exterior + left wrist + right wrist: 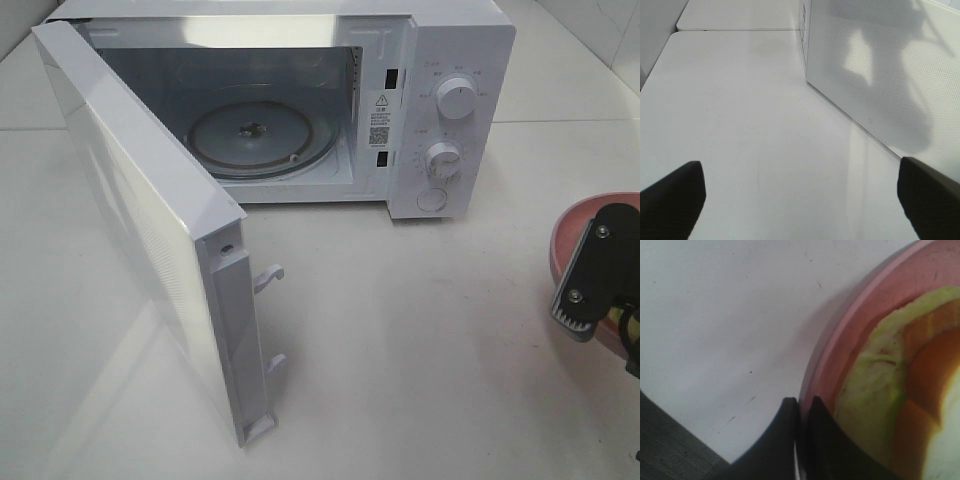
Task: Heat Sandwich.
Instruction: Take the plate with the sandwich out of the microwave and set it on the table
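Pink round plate (840,365) with the yellowish-tan, green-filled sandwich (875,405) sits at the desk's (420,350) right edge; your right gripper (799,407) has its fingers clenched on the rim. The white microwave (440,60) stands with door (140,230) open, the left gripper (800,195) released. Next, you lift and carry the plate level onto the glass turntable (262,135).

The microwave (300,100) stands at the back of the white table (420,340) with its door (140,230) swung fully outward, forming a wall across the left half of the surface. The cavity is unobstructed, holding only the glass turntable (250,137). Approach is clear from the front right, across bare tabletop. Two latch hooks (270,277) project from the door edge (a snag point). Left of the door, the tabletop is clear.
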